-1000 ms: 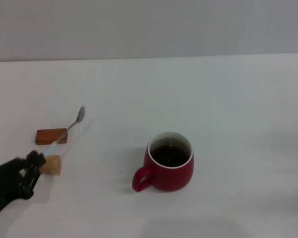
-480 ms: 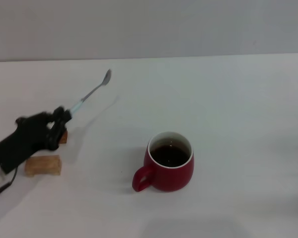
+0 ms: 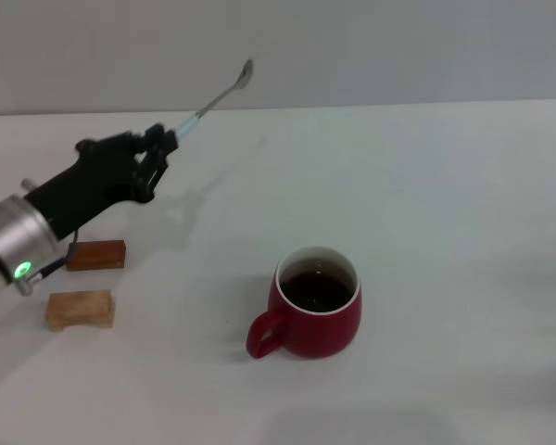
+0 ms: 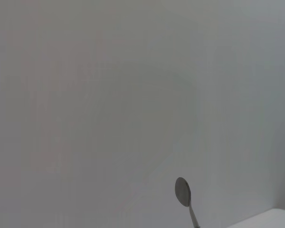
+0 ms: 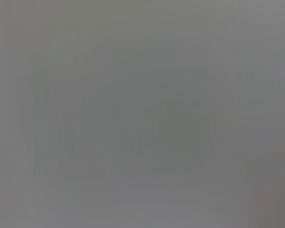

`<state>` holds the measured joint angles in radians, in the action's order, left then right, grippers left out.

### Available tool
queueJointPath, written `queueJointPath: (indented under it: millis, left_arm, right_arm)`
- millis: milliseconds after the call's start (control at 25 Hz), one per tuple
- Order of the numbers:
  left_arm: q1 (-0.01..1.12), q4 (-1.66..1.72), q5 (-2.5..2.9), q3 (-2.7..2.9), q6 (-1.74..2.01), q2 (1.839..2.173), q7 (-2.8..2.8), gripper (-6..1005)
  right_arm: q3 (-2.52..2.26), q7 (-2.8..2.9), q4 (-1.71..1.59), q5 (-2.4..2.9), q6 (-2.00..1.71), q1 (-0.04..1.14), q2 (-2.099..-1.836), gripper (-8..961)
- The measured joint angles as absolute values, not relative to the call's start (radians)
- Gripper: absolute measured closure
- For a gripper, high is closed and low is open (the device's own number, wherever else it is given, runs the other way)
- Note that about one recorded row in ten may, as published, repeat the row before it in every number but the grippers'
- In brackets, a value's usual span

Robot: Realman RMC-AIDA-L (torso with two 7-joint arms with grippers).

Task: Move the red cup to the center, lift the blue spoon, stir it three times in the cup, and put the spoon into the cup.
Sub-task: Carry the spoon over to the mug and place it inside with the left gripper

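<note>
The red cup [image 3: 317, 302] stands on the white table near the middle, handle toward the front left, with dark liquid inside. My left gripper [image 3: 157, 153] is shut on the pale-blue handle of the blue spoon [image 3: 218, 97] and holds it in the air at the left, well above the table. The spoon points up and to the right, bowl end highest. The spoon's metal bowl also shows in the left wrist view [image 4: 182, 192]. The spoon is behind and a little to the left of the cup. The right gripper is out of view.
A reddish-brown block [image 3: 96, 255] and a pale wooden block [image 3: 79, 310] lie on the table at the left, below my left arm. The table's far edge meets a grey wall. The right wrist view shows only plain grey.
My left gripper has lifted the spoon off the blocks and carried it up and to the right. The cup has not moved.
</note>
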<state>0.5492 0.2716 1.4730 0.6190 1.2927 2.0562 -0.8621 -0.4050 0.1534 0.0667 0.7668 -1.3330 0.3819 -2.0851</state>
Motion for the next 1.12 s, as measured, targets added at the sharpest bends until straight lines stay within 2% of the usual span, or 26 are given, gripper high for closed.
queueJointPath:
  millis: [200, 600, 680, 720, 760, 920, 1120]
  left_arm:
    - [0.614, 0.286, 1.47, 0.612, 1.272, 2.055, -0.895, 866]
    - [0.62, 0.405, 1.479, 0.671, 1.335, 2.045, -1.206, 866]
    - [0.61, 0.457, 1.482, 0.749, 1.338, 2.025, -1.321, 866]
    - [0.6, 0.5, 1.488, 0.805, 1.353, 2.005, -1.415, 866]
    - [0.6, 0.5, 1.488, 0.805, 1.353, 2.005, -1.415, 866]
    - [0.589, 0.586, 1.572, 0.866, 1.425, 1.946, -1.601, 866]
    - [0.592, 0.679, 1.751, 0.868, 1.49, 1.914, -1.757, 866]
  right_arm:
    - [-0.405, 0.157, 0.051, 0.778, -1.337, 0.387, -2.081, 953]
    - [-0.405, 0.156, 0.043, 0.778, -1.338, 0.393, -2.08, 953]
    - [-0.405, 0.156, 0.043, 0.778, -1.338, 0.394, -2.08, 953]
    - [-0.405, 0.156, 0.043, 0.778, -1.338, 0.394, -2.08, 953]
    - [-0.405, 0.156, 0.043, 0.778, -1.338, 0.394, -2.08, 953]
    - [-0.405, 0.155, 0.043, 0.78, -1.331, 0.394, -2.08, 953]
    - [-0.405, 0.153, 0.043, 0.791, -1.328, 0.394, -2.08, 954]
